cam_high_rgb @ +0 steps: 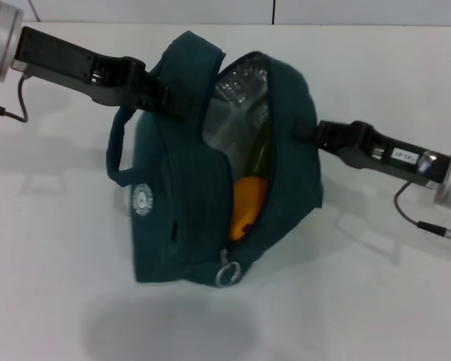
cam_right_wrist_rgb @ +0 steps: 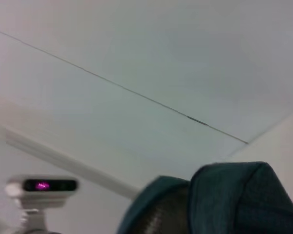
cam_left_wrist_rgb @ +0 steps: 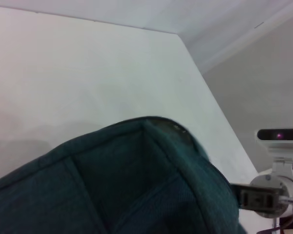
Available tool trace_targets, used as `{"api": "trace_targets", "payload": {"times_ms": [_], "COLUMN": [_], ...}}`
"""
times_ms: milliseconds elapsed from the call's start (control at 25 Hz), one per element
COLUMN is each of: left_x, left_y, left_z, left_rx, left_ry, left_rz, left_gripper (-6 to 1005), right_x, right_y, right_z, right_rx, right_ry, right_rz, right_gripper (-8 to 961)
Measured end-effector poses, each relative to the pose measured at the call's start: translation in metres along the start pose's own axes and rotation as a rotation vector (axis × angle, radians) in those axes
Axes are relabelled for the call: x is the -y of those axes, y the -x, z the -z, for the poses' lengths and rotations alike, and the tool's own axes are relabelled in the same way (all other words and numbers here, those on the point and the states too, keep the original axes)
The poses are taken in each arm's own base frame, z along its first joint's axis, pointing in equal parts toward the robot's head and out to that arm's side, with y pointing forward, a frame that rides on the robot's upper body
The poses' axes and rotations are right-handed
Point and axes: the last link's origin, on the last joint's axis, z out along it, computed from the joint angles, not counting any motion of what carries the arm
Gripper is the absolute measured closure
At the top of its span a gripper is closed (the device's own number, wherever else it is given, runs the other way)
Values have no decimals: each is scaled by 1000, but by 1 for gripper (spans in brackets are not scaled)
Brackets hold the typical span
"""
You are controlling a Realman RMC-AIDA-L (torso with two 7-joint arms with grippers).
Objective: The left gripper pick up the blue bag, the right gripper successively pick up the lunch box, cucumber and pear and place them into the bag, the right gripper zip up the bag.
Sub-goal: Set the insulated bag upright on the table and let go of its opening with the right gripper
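The blue bag (cam_high_rgb: 180,188) hangs above the white table, its mouth gaping towards me. My left gripper (cam_high_rgb: 159,94) comes in from the upper left and is shut on the bag's top by the handle. Inside the silver lining I see the clear lunch box (cam_high_rgb: 237,98) high up, a dark green strip of cucumber (cam_high_rgb: 261,154) and the orange pear (cam_high_rgb: 248,204) lower down. The ring zipper pull (cam_high_rgb: 228,272) dangles at the low end of the opening. My right gripper (cam_high_rgb: 307,132) presses against the bag's right flap, with a dark fingertip showing on the fabric. Teal fabric of the blue bag (cam_left_wrist_rgb: 127,185) (cam_right_wrist_rgb: 234,200) shows low in both wrist views.
The white table (cam_high_rgb: 376,301) spreads under the bag, which casts a shadow (cam_high_rgb: 165,327) near the front edge. Thin cables trail from both wrists (cam_high_rgb: 7,111) (cam_high_rgb: 421,218). The other arm's wrist camera (cam_left_wrist_rgb: 281,135) (cam_right_wrist_rgb: 41,186) shows in each wrist view.
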Motion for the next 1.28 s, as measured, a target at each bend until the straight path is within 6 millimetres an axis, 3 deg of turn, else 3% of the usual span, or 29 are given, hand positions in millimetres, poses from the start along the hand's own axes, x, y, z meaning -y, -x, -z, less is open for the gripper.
{"api": "trace_targets", "payload": {"times_ms": [280,480,800,1280], "left_x": [-4,-9,1,11], "left_y": [3,6,9,13], "left_z": [-10,-32,-45,-49], "left_rx": [-2,13,0,5], "left_ry": [46,117,110,58], "left_rz": [4,-2,25,44], "left_gripper": [948,948,947,946], "right_x": [-17,-23,-15,-8], "right_y": [8,15,8,3], "right_z": [21,36,58,66], "right_rx": [88,87,118,130], "right_ry": [115,149,112,73], "right_rz": [72,93,75,60], "right_gripper": [901,901,900,902]}}
